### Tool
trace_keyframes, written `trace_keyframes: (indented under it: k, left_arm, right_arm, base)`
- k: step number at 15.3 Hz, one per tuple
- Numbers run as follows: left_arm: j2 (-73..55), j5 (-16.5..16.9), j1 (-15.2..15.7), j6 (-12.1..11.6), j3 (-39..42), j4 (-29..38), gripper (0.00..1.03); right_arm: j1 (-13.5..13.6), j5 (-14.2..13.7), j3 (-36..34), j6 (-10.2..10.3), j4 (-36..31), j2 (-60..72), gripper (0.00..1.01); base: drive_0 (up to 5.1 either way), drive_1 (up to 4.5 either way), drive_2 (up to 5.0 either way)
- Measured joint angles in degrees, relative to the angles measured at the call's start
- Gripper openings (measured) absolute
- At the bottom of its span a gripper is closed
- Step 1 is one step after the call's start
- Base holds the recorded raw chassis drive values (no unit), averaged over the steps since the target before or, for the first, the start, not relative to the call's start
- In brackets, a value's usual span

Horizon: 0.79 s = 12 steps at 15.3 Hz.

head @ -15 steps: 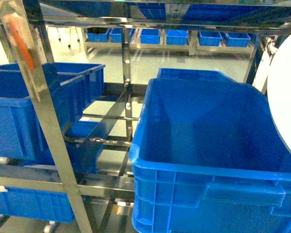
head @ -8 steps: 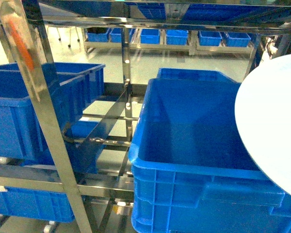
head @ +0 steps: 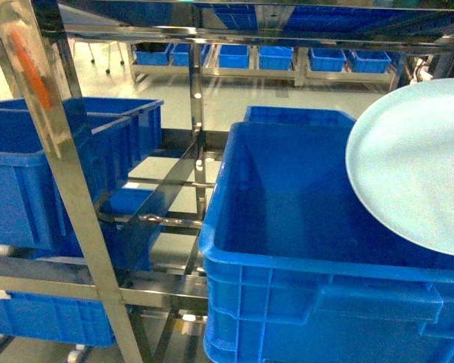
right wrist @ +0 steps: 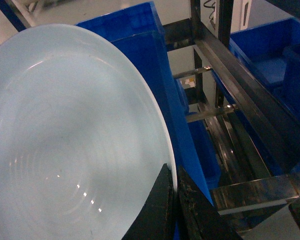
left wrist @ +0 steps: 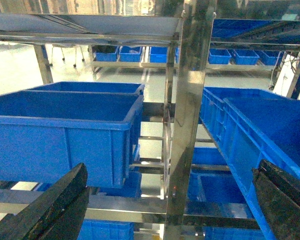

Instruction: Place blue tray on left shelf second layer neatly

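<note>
Blue tray [head: 408, 166], pinched at its rim by the right gripper [right wrist: 172, 192], apparently tilted over a blue crate [head: 303, 249]; carry leftward level, clearing the upright [head: 60, 174].

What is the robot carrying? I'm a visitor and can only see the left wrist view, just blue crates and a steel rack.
Observer: A pale blue tray, entering from the right above a big blue crate.
Operator: How is it held?
Observer: The right gripper pinches its rim between two dark fingers.
Operator: Is the other gripper busy?
Observer: No, the left gripper is open and holds nothing.
</note>
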<state>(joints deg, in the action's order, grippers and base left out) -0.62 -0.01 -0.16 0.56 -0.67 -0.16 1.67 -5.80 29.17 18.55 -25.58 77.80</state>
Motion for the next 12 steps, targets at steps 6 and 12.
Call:
trace_keyframes:
  k: [6, 12]
  left_arm:
    - [0.0, 0.0, 0.0, 0.0, 0.0, 0.0, 0.98]
    - [0.0, 0.0, 0.0, 0.0, 0.0, 0.0, 0.98]
  right_arm:
    - [8.7, -3.5, 8.8, 3.5, -4.2, 15.6, 0.07]
    - [0.3, 12.1, -5.8, -1.6, 30.7, -31.6, 0.84]
  base:
    - [0.0, 0.00, 0.0]
    - [0.0, 0.00, 0.0]
